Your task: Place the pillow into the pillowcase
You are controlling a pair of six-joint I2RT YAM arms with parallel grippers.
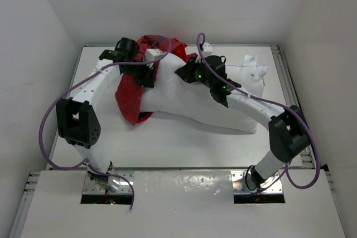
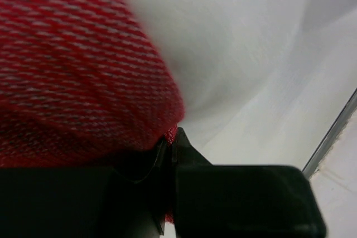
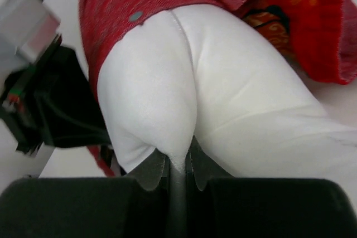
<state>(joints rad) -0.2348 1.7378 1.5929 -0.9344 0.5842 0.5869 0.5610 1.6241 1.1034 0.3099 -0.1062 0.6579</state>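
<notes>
The pillow sprawls across the table, one end nosed into the pillowcase; my right gripper pinches a fold of its white fabric, to feed it inward; my left gripper clamps the red hem, probably holding the mouth open, though that view is blurred.

The left arm and right arm share one build: smooth white tubular links joined by blocky matte-black joint housings. A thin lilac cable runs along each arm. Small green lights glow on the right wrist. The left tool and right tool have broad matte-black fingers with notched tips. Silver bolted plates carry the bases.
</notes>
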